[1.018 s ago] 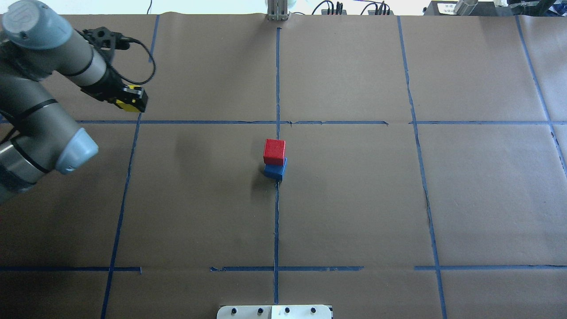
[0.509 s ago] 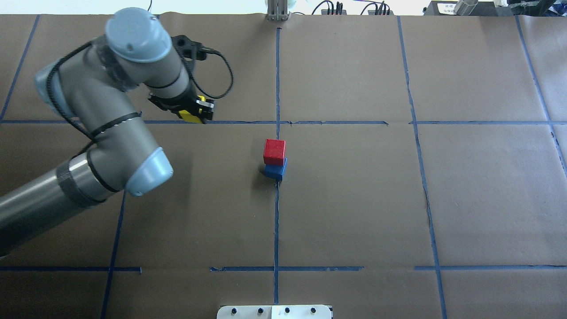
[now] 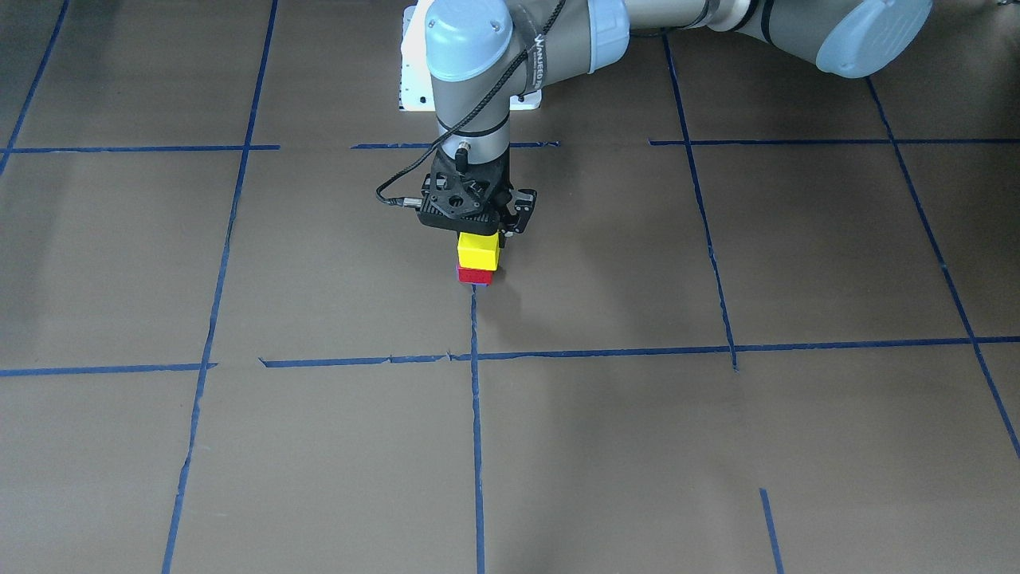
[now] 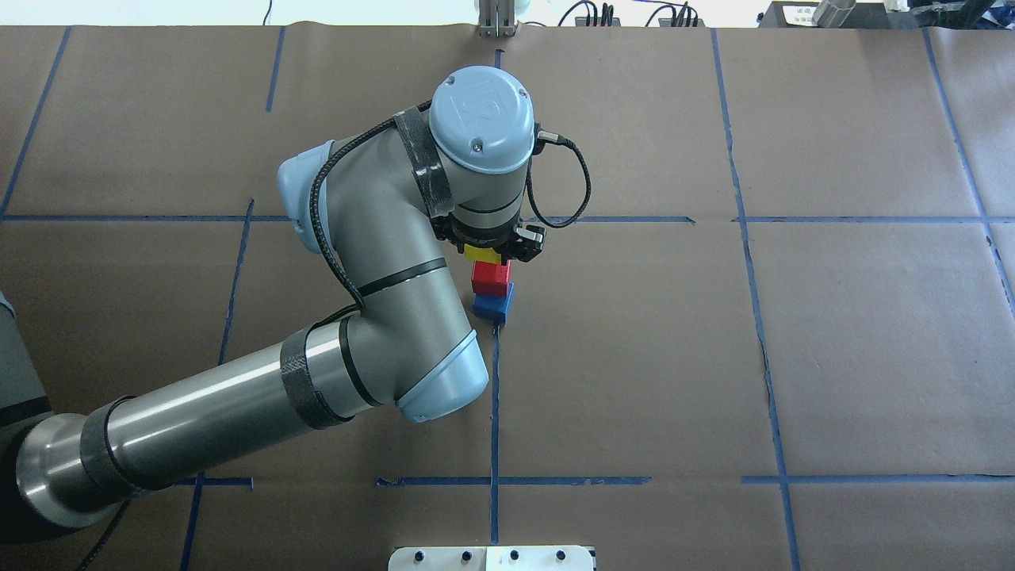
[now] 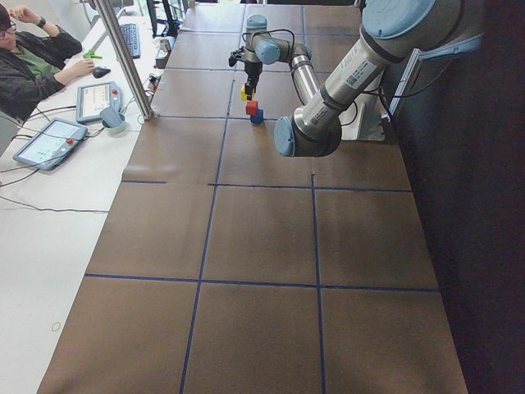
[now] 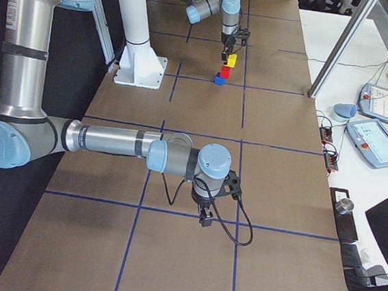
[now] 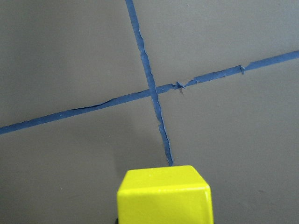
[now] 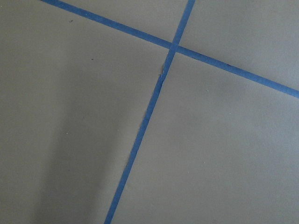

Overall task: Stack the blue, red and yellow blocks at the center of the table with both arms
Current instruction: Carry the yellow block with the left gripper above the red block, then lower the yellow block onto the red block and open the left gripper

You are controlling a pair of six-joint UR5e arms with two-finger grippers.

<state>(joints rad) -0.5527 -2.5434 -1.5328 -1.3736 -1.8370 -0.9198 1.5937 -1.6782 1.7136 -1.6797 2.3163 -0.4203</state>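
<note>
A red block [image 4: 491,277] sits on a blue block [image 4: 493,306] at the table's centre, on a tape line. My left gripper [image 4: 492,249] is shut on a yellow block [image 3: 478,250] and holds it directly over the red block [image 3: 475,276]. I cannot tell whether the two touch. The yellow block fills the bottom of the left wrist view [image 7: 163,196]. My right gripper [image 6: 204,219] hangs low over bare table far to the robot's right. It shows only in the exterior right view, so I cannot tell if it is open.
Blue tape lines [image 4: 495,396] divide the brown table into squares. The white base plate [image 4: 492,558] is at the near edge. An operator [image 5: 25,57] sits at a side table with tablets [image 5: 49,141], beyond the far edge.
My left arm has swung from the far left to the centre, carrying the yellow block, and now holds it over the red and blue stack. The stack has not moved.
</note>
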